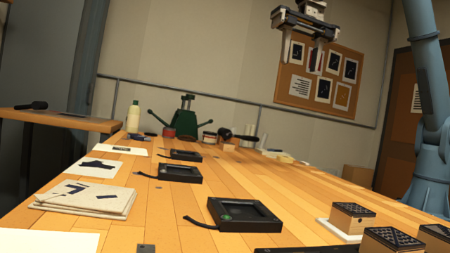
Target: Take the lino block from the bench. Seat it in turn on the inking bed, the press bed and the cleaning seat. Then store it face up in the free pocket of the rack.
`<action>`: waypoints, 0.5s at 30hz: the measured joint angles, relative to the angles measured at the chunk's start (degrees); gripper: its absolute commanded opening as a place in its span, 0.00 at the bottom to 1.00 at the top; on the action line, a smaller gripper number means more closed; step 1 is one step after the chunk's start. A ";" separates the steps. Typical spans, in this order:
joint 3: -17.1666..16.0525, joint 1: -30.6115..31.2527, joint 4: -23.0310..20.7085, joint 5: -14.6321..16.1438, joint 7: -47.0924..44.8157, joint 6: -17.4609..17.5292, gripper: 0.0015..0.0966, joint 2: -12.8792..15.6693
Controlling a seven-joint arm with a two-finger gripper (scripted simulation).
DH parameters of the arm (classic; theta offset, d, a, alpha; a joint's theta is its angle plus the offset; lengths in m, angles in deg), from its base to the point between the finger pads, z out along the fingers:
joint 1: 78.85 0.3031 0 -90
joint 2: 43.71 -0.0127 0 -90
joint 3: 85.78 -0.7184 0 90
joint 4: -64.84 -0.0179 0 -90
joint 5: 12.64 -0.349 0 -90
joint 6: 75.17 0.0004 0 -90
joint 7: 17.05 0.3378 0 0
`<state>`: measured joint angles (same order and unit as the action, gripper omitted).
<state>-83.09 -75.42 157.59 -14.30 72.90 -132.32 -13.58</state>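
Observation:
The rack (306,248) is cut off at the bottom edge, and only a black strip of it shows. Two dark-topped blocks (391,239) (435,235) stand by it, also partly cut off. The lino block (352,218), pale wood with a dark patterned top, sits on a white pad on the bench at the lower right. Three black square beds lie in a row along the bench: the nearest (243,214) with a green light, the middle one (180,172), and the far one (186,155). My gripper (301,56) hangs high above the bench, open and empty.
The bench's left edge runs by stacked paper sheets (84,198) and prints (94,166). The robot's blue base (430,165) stands at the right. A green press (184,118), a bottle (133,116), tins and a roller (237,135) crowd the far end.

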 measured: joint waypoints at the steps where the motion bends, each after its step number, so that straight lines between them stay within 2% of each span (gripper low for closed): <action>1: -0.04 -0.40 -0.21 0.02 -0.44 -0.01 0.87 0.19; 7: -0.35 -4.78 -2.47 0.22 -5.16 -0.09 0.87 2.35; 15: -1.05 -14.90 -7.64 0.69 -15.96 -0.28 0.87 7.33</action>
<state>-84.13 -90.32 149.95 -13.62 56.93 -132.60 -6.25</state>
